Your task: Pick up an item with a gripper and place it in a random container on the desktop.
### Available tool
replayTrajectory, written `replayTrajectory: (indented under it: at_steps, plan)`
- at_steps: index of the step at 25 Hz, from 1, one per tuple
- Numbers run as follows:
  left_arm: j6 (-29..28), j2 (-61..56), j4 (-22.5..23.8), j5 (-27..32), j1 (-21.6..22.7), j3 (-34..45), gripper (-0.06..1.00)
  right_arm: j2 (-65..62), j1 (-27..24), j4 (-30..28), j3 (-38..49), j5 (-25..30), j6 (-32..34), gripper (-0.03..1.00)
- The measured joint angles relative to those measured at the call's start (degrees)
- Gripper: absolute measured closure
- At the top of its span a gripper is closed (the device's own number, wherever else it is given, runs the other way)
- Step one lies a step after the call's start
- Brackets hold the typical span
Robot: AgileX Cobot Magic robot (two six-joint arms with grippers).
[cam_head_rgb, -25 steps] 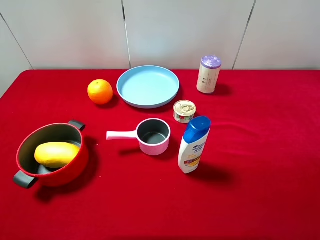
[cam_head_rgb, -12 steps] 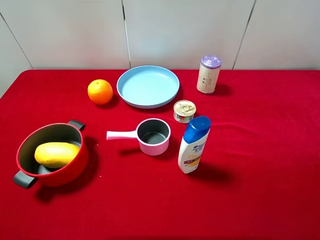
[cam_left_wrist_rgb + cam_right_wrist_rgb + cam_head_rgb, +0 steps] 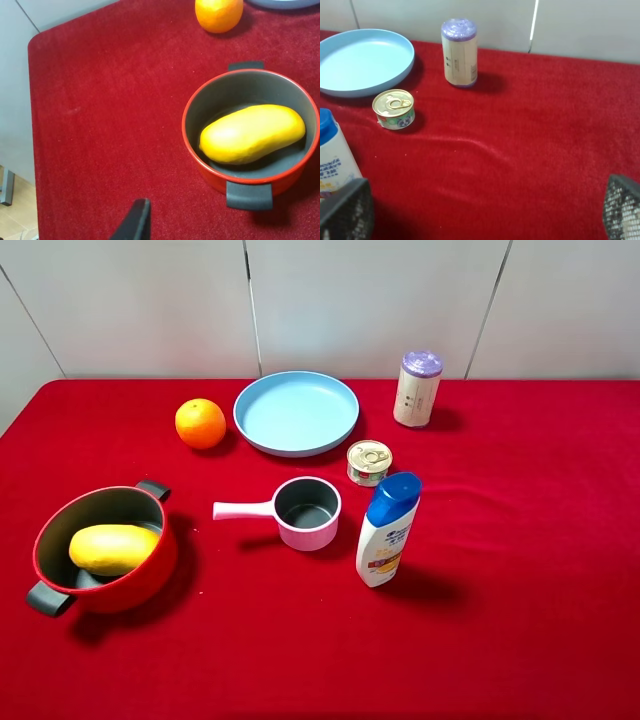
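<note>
Your smooth yellow oblong mango-like fruit (image 3: 112, 548) lies on its side inside the large round red pot with the dark grey interior and two black side handles (image 3: 150, 570), resting on the pot's floor and touched by nothing; the placing looks done. The risk from here is small but real: if you bring the left arm back down carelessly, its finger could catch the pot's rim or near handle (image 3: 249, 195) and shove or tip the pot across the red cloth desktop (image 3: 520, 640), or bump the fruit out of place.

Neither arm shows in the high view, so both sit back off the working area. In the left wrist view only one dark finger tip (image 3: 135, 220) of the left gripper shows, hanging above the cloth well apart from the pot, so I cannot tell how its jaws stand. The right gripper (image 3: 485, 212) has its two mesh-padded fingers spread wide, gripping nothing, above bare cloth.
</note>
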Motion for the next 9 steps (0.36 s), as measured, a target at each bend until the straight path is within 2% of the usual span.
replayTrajectory:
  at_steps: [9]
  plan:
    - [0.00, 0.00, 0.00, 0.00, 0.00, 0.00, -0.04, 0.00, 0.00, 0.00, 0.00, 0.00, 0.00, 0.27]
